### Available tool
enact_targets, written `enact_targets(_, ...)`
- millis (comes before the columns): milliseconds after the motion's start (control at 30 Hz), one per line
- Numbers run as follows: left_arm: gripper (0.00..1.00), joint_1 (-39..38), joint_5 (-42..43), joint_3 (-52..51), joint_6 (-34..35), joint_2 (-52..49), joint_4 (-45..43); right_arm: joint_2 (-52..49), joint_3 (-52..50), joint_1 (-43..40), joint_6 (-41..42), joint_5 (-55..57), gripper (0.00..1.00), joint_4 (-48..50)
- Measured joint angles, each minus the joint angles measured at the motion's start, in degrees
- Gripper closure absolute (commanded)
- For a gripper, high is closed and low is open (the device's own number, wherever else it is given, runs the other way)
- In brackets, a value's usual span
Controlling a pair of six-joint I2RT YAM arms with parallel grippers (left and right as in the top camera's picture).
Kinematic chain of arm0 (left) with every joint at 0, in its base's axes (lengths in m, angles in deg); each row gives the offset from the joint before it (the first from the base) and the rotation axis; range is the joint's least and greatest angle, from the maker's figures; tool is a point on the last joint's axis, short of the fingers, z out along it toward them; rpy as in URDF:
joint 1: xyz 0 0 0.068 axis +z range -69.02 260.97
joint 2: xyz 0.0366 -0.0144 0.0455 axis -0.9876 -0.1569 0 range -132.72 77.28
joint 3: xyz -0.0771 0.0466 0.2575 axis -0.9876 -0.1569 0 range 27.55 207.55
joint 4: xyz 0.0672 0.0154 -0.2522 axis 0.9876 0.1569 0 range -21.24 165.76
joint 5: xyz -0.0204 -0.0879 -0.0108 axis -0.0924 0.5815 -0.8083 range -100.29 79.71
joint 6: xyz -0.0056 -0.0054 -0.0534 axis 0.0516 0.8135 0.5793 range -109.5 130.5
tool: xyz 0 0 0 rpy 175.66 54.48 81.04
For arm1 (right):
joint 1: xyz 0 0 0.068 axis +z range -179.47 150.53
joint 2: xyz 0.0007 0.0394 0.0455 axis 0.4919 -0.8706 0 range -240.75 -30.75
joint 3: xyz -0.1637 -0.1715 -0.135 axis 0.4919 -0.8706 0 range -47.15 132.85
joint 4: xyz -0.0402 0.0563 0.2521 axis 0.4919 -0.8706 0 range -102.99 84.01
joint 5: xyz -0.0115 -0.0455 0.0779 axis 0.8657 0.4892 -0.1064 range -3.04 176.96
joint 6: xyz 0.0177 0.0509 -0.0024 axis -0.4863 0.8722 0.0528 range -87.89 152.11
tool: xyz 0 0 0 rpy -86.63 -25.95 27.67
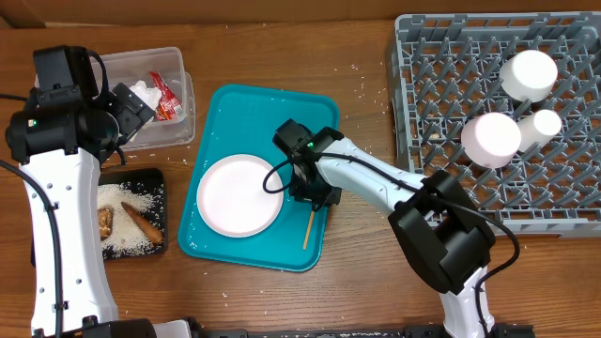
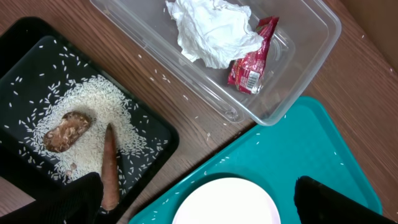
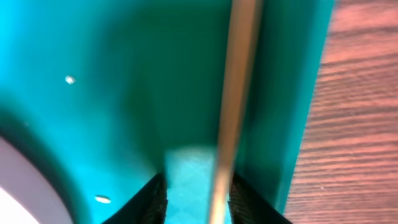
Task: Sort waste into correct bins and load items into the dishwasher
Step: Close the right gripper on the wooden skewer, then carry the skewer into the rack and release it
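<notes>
One thin long wooden stick (image 1: 307,231) lies by the teal plastic tray's (image 1: 235,113) right rim, under the right gripper (image 1: 313,195). From the left wrist, the left gripper (image 2: 208,199) has its jaws wide and empty. From the right wrist, narrow jaws straddle the stick with a gap on one side. The stick should be centred and pinched squarely before lifting.
</notes>
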Motion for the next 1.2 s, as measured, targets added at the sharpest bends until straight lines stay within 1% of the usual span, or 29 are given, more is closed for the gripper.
enact_targets(33, 0.00, 0.0, 0.0, 0.0, 0.0, 0.0, 0.0, 0.1, -0.2, 0.0, -0.2, 0.0, 0.91, -0.1)
enact_targets(100, 0.00, 0.0, 0.0, 0.0, 0.0, 0.0, 0.0, 0.1, -0.2, 0.0, 0.2, 0.0, 0.96, -0.4)
enact_targets(233, 0.00, 0.0, 0.0, 0.0, 0.0, 0.0, 0.0, 0.1, 0.4, -0.1, -0.1, 0.0, 0.96, -2.6)
enact_targets(400, 0.00, 0.0, 0.0, 0.0, 0.0, 0.0, 0.0, 0.1, 3.7, -1.2, -0.2, 1.1, 0.96, -9.0)
enact_targets(533, 0.00, 0.0, 0.0, 0.0, 0.0, 0.0, 0.0, 0.4, 9.2, -4.7, -2.1, 3.2, 0.96, -13.5)
enact_targets(600, 0.00, 0.0, 0.0, 0.0, 0.0, 0.0, 0.0, 1.9, 11.4, -7.8, -3.9, 3.7, 0.96, -15.0)
enact_targets(733, 0.01, 0.0, 0.0, 0.0, 0.0, 0.0, 0.0, 7.0, 15.0, -14.7, -9.9, 4.5, 0.96, -15.1)
enact_targets(800, 0.00, 0.0, 0.0, 0.0, 0.0, 0.0, 0.0, 10.6, 16.7, -18.7, -14.1, 4.7, 0.96, -14.7)
enact_targets(933, 0.00, 0.0, 0.0, 0.0, 0.0, 0.0, 0.0, 16.3, 18.3, -26.5, -23.0, 4.5, 0.96, -11.0)
enact_targets(1067, 0.00, 0.0, 0.0, 0.0, 0.0, 0.0, 0.0, 17.2, 18.5, -34.1, -33.0, 2.1, 0.96, -6.3)
enact_targets(1200, 0.00, 0.0, 0.0, 0.0, 0.0, 0.0, 0.0, 16.7, 18.1, -36.2, -38.5, 1.1, 0.96, -2.9)
